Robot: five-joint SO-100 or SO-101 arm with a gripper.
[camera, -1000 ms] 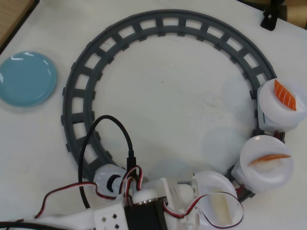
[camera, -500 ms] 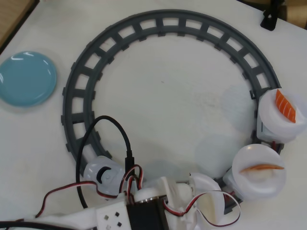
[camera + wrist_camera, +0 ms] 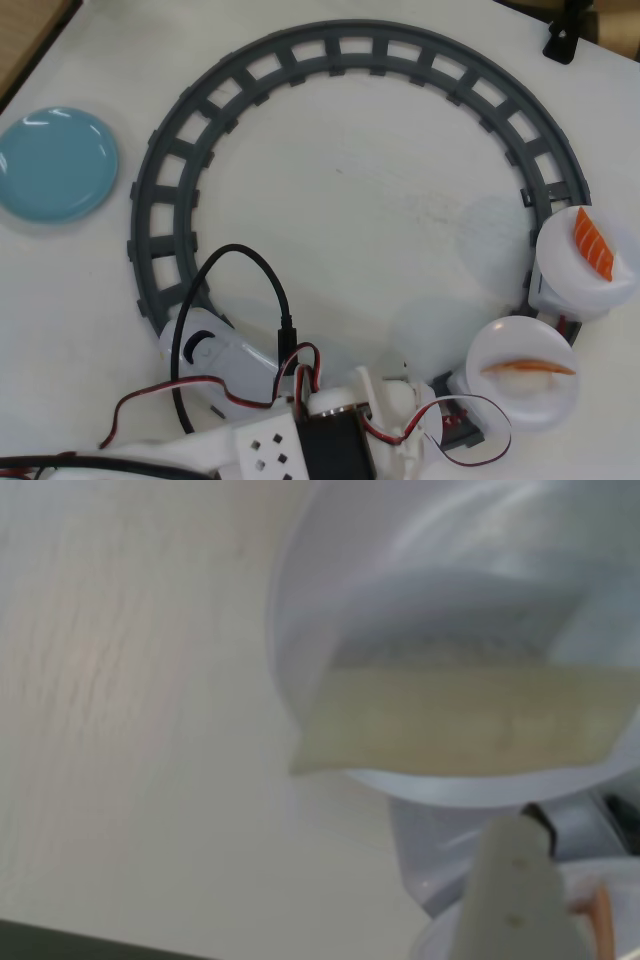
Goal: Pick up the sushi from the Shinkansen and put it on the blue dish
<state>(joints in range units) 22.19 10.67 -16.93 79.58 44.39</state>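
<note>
Arm: its white body [image 3: 330,440] sat at the bottom edge of the overhead view, with red and black cables looping over it.
Gripper: cannot tell whether it was parted or closed. The overhead view hid it under the arm, and the wrist view showed one pale fingertip [image 3: 525,900] at the bottom right and nothing gripped.
Cream block: a pale cream-yellow block [image 3: 465,720] lay in a white plate [image 3: 300,600] just above that fingertip in the wrist view, blurred.
Shinkansen: its white nose [image 3: 210,350] lay on the grey track [image 3: 160,190] just left of the arm.
Sushi: one piece [image 3: 528,368] sat on a white plate [image 3: 520,400] just right of the arm; a second salmon piece [image 3: 592,243] sat on the next plate [image 3: 560,290], further right and up.
Blue dish: it [image 3: 55,165] lay well apart, far up and left of the arm, outside the track ring.
</note>
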